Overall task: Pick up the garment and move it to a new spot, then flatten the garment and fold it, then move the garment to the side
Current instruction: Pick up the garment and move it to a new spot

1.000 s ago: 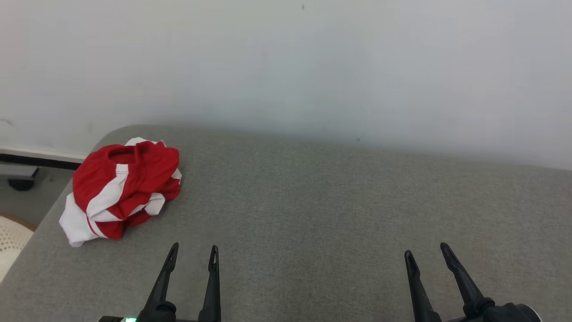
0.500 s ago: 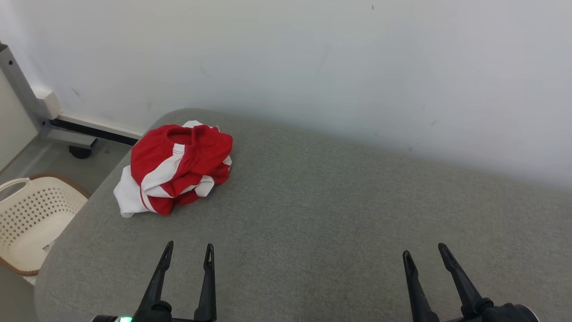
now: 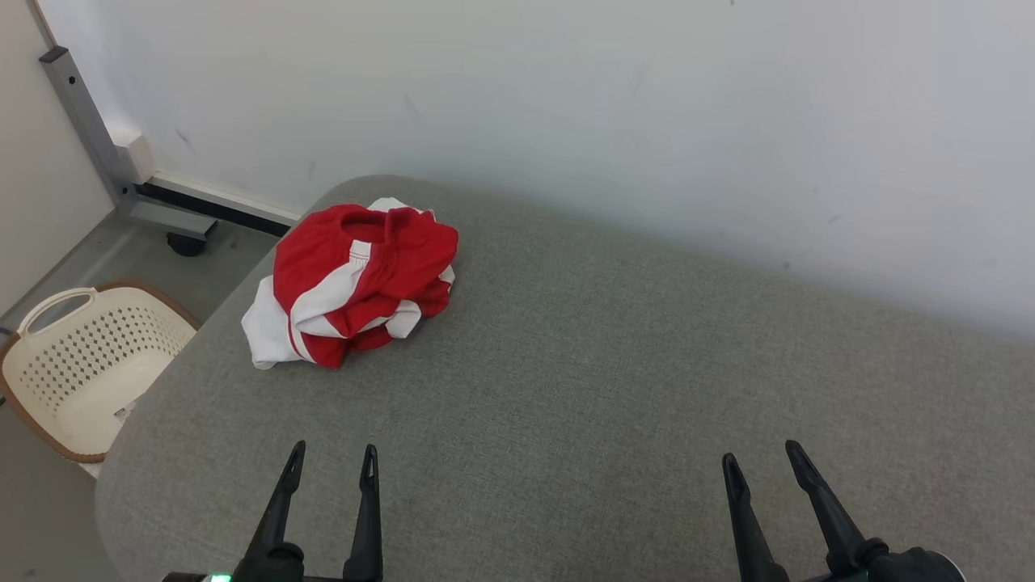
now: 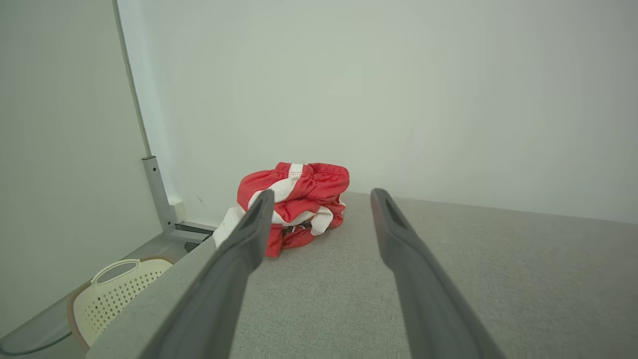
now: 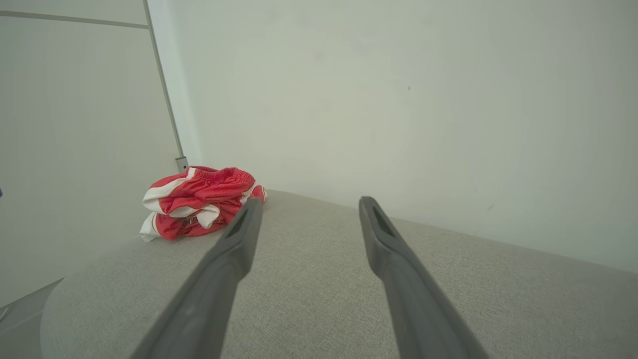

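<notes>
A crumpled red and white garment lies in a heap at the far left corner of the grey upholstered surface. It also appears ahead in the left wrist view as the garment and off to the left in the right wrist view as the garment. My left gripper hovers open over the near left of the surface, well short of the heap, with nothing between its fingers. My right gripper is open and empty at the near right.
A cream perforated laundry basket stands on the floor left of the surface. A grey metal frame post with a caster is at the back left. A white wall runs close behind the surface.
The camera has turned left, so the whole picture shifted right and the basket and metal post came into view. The garment lies as before. Both grippers stay open.
</notes>
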